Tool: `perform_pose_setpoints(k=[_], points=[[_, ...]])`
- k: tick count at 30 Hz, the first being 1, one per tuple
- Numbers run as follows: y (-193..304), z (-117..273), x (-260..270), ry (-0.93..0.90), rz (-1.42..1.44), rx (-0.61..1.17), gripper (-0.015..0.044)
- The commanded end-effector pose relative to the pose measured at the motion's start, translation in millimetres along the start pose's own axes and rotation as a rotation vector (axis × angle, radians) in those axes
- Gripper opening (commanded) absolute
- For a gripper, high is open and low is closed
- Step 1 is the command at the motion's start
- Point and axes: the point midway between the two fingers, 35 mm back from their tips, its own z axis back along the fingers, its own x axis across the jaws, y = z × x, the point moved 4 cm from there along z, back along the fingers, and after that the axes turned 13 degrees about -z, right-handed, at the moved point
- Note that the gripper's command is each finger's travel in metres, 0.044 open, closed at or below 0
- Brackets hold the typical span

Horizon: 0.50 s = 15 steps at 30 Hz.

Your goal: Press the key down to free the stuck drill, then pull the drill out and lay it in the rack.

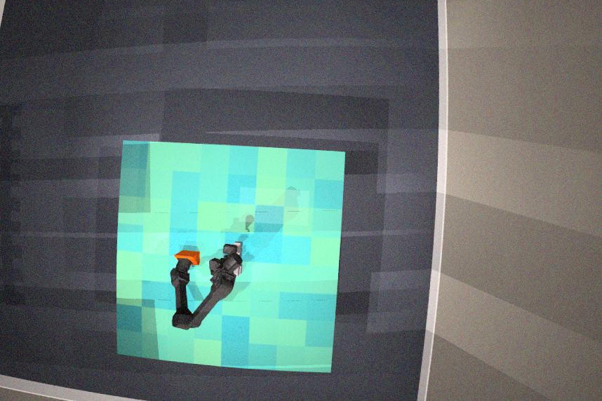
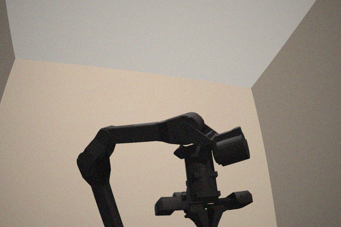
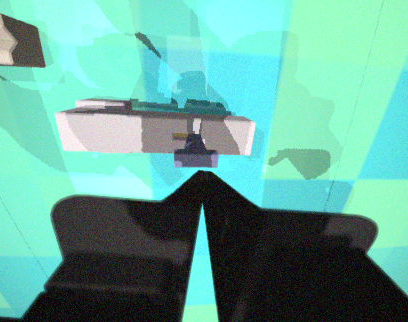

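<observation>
Overhead, my gripper (image 1: 237, 244) (image 3: 203, 177) hangs with its fingers clenched together on nothing, tips at the wrist view's centre. Just beyond them in that view, a small purplish-grey part (image 3: 196, 159), perhaps the stuck drill or the key, stands out at the near face of a long pale block (image 3: 100, 132). Which it is, I cannot tell. Farther off, at the wrist view's upper left, sits a smaller pale block (image 3: 1, 42), possibly the rack. I judge the key press to be in hand; the next move calls for lining up over the key and pushing straight down, fingers closed.
</observation>
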Motion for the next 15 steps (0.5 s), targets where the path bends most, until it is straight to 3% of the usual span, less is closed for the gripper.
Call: perform_pose_setpoints(k=[1, 15], points=[[-4.9, -1.1, 2.9, -0.038, 0.045, 0.002, 0.0000], [-4.9, -11.8, 3.3, -0.037, 0.043, 0.002, 0.0000]])
